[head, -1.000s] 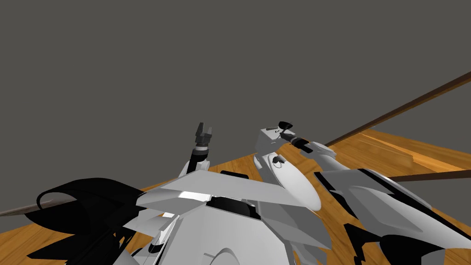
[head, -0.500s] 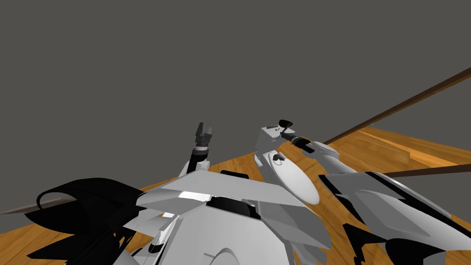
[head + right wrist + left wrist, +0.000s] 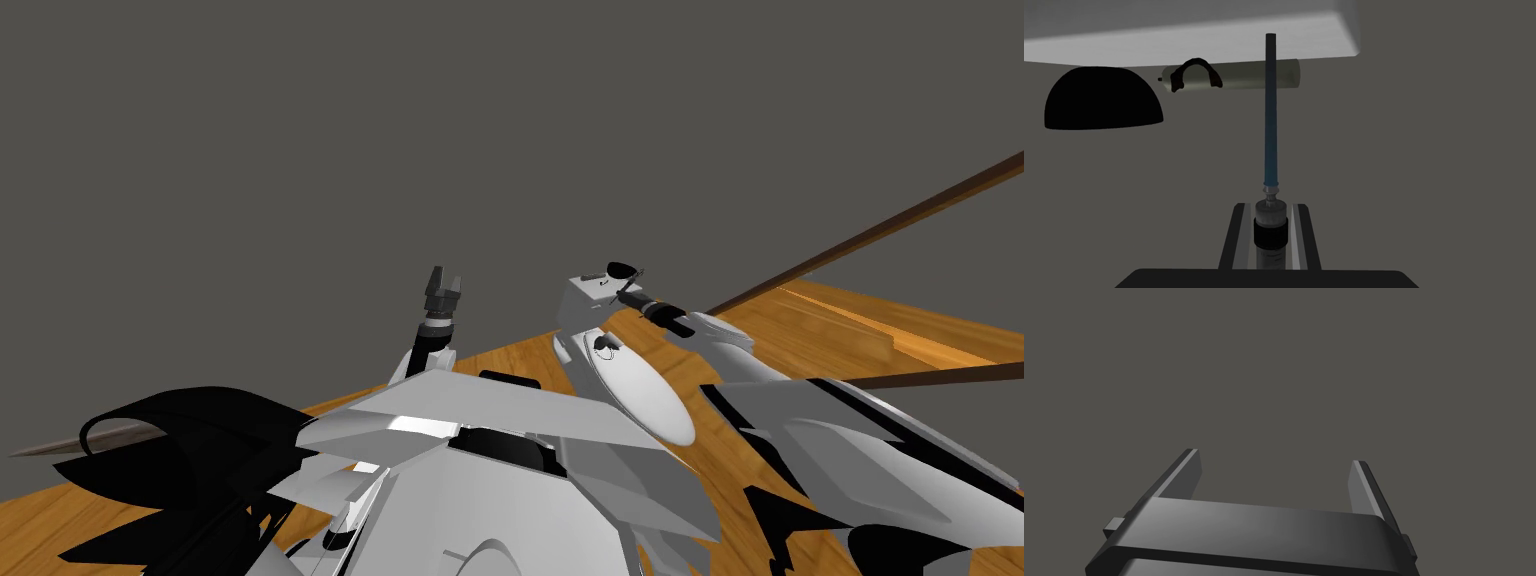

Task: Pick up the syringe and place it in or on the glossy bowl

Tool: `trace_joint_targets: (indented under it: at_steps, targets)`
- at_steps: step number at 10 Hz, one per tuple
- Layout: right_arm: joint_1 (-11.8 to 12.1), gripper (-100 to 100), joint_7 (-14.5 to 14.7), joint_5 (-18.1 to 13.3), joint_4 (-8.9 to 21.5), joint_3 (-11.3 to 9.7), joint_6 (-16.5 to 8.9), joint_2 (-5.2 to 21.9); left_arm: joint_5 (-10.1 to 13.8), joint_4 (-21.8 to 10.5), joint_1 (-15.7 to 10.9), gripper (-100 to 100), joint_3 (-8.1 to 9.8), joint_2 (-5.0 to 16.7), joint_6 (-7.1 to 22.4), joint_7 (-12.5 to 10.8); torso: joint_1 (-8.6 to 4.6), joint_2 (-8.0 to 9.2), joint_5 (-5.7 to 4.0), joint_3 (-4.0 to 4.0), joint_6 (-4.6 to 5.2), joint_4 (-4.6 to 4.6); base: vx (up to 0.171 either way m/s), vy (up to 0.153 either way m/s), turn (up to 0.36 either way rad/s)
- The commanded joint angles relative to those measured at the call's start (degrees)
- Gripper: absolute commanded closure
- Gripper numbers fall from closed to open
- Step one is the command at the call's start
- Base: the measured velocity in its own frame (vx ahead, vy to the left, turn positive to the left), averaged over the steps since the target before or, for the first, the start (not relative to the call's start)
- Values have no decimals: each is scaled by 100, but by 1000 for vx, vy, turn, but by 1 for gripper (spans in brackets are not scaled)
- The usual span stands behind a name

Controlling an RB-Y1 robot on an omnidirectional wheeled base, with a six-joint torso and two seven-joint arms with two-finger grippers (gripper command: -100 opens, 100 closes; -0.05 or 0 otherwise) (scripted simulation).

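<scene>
The syringe (image 3: 1271, 150) is pinched between the fingers of the right end effector (image 3: 1270, 206). Its blue cap points at the pale bench (image 3: 1174, 35) and crosses a pale cylinder (image 3: 1244, 75) beside the black bowl (image 3: 1104, 100). In the head view, just right of centre, the right forearm has barely crept over the last second. I judge the release is still ahead, since the tip must swing over to the bowl. The left end effector (image 3: 1274, 460) is spread wide and empty.
</scene>
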State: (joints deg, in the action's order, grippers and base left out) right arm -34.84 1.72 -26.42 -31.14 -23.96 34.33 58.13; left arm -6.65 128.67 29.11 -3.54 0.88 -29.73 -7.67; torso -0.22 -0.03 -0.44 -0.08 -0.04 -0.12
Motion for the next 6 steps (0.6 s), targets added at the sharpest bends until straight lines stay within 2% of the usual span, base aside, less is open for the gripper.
trace_joint_targets:
  at_steps: [1, 2, 3, 4, 5, 6]
  targets:
    - [-30, 100, -66, 48, 206, -23, 59, 98, 0, 0, 0, 0, 0, 0, 0, 0, 0, 0, 0, 0, 0, 0, -70, 84, -16]
    - [79, 100, -208, 153, 186, -42, -4, 320, 0, 0, 0, 0, 0, 0, 0, 0, 8, 9, 5, 7, 0, 5, -48, 106, 20]
    - [79, 100, -208, 153, 186, -42, -4, 320, 0, 0, 0, 0, 0, 0, 0, 0, 20, 11, 8, 9, 1, 6, -31, 100, -6]
    - [183, 100, -358, 261, 161, -63, -70, 554, 0, 0, 0, 0, 0, 0, 0, 0, 24, 4, 11, 6, -5, 6, -24, 87, 62]
    - [231, 100, -432, 312, 148, -74, -103, 666, 0, 0, 0, 0, 0, 0, 0, 0, 20, 0, 9, 3, -2, 4, -13, 76, 43]
    - [231, 100, -432, 312, 148, -74, -103, 666, 0, 0, 0, 0, 0, 0, 0, 0, 18, -3, 11, 2, -3, 6, -2, 38, 3]
